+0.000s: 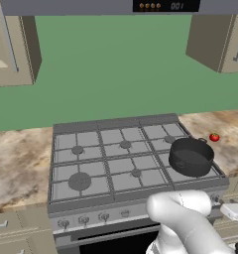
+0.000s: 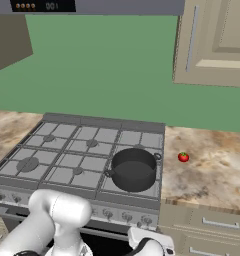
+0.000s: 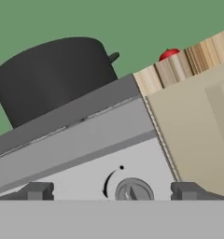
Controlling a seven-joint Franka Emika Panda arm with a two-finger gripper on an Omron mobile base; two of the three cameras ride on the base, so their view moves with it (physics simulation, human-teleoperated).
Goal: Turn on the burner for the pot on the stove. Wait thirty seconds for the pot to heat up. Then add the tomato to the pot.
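The end effector [image 3: 111, 191], jaws spread wide, is facing 1 knob [image 3: 134, 191] below the pot [image 3: 53, 77], evidently lining up to light that burner.

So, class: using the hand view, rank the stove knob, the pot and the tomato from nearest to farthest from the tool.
1. Knob: between the open tool's fingertips.
2. Pot: on the stove above, left.
3. Tomato: on the counter beyond, right.
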